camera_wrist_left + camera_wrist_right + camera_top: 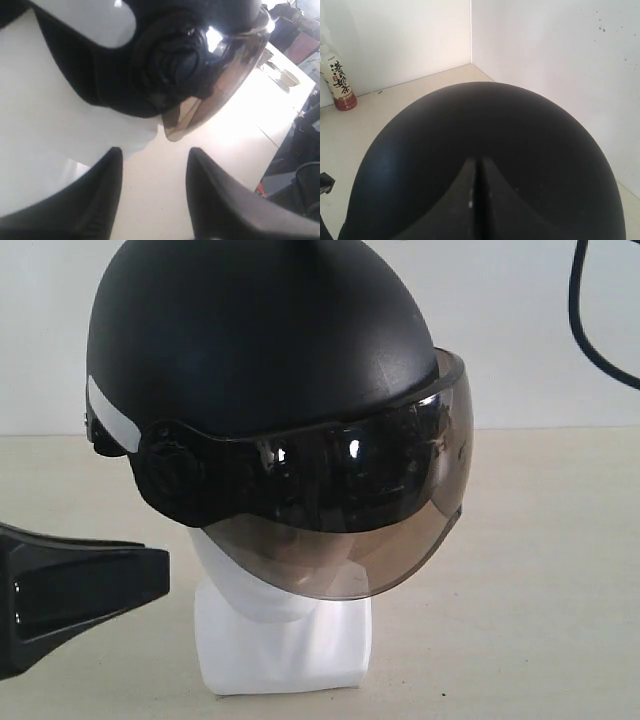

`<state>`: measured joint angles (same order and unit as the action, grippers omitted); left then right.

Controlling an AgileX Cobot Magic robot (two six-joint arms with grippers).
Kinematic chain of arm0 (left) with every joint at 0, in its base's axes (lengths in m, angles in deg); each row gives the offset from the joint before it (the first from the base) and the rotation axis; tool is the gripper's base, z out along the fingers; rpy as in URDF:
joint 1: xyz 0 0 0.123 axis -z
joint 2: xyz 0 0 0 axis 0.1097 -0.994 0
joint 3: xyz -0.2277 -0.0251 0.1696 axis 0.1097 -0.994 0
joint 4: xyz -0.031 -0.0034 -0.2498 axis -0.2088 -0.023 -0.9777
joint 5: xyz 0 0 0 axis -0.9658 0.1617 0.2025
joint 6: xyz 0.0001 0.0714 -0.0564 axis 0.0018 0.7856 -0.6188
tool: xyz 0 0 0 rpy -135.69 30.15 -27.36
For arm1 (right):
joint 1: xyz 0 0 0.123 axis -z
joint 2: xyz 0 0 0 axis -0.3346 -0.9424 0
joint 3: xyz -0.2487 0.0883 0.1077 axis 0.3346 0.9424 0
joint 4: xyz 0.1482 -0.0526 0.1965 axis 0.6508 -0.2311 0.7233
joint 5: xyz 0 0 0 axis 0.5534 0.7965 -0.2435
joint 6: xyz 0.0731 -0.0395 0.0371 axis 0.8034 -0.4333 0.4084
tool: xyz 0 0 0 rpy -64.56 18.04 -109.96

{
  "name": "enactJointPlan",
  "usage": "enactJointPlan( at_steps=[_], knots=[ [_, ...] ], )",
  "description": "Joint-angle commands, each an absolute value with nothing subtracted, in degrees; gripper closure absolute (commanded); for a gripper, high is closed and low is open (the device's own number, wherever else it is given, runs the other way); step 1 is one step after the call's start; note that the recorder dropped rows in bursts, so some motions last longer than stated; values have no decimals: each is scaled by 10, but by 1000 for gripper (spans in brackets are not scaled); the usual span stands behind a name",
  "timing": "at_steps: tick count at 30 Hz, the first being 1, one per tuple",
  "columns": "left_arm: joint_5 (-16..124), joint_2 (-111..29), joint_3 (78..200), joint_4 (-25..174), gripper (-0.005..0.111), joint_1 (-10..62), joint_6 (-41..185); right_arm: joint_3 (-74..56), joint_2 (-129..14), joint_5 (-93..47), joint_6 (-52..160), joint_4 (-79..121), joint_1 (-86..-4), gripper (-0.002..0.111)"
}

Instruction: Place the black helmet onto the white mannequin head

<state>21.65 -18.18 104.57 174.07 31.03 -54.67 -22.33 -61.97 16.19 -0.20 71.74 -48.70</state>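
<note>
The black helmet (260, 350) sits on the white mannequin head (285, 640), its smoky visor (370, 530) down over the face. My left gripper (150, 575) hangs low, beside the neck base and apart from it. In the left wrist view it (156, 152) is open with only table between the fingers, and the helmet's side pivot (175, 65) and the white head (40, 110) lie beyond them. My right gripper (480, 161) is shut, its tips together right over the helmet's crown (530, 130); whether they touch it I cannot tell.
A drink bottle (337, 75) stands by the back wall. White walls (560, 60) meet in a corner behind the helmet. A black cable (590, 310) hangs at the upper right. A cup and clutter (290, 77) lie on a far table.
</note>
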Motion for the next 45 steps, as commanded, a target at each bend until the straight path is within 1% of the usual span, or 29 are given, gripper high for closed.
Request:
enactJointPlan(
  at_steps=[1, 6, 8, 9, 15, 19, 21, 28, 32, 35, 39, 45],
  knots=[
    [174, -175, 1030, 1745, 76, 314, -552, -212, -629, 199, 2, 684, -488, 109],
    [124, -139, 1028, 1745, 91, 314, -552, -212, -629, 199, 4, 678, -488, 109],
    [120, -110, 1035, 1745, 101, 314, -552, -212, -629, 199, 4, 678, -488, 109],
    [122, -95, 1039, 1745, 102, 314, -552, -212, -629, 198, 4, 678, -488, 109],
    [207, -44, 1089, 1745, 102, 314, -552, -222, -628, 196, 13, 678, -488, 109],
    [322, -45, 1105, 1745, 102, 314, -552, -240, -628, 198, 18, 678, -488, 109],
    [357, -48, 1105, 1745, 102, 314, -552, -245, -628, 196, 18, 675, -488, 109],
    [390, -82, 1105, 1745, 102, 314, -552, -251, -628, 156, 90, 573, -487, 109],
    [406, -109, 1105, 1745, 102, 314, -552, -251, -628, 155, 95, 560, -486, 109],
    [406, -133, 1105, 1745, 102, 314, -552, -251, -628, 154, 123, 550, -466, 109],
    [421, -151, 1105, 1745, 102, 314, -552, -251, -627, 162, 160, 529, -416, 109],
    [441, -165, 1105, 1745, 102, 314, -535, -249, -628, 215, 161, 533, -342, 109]
  ],
)
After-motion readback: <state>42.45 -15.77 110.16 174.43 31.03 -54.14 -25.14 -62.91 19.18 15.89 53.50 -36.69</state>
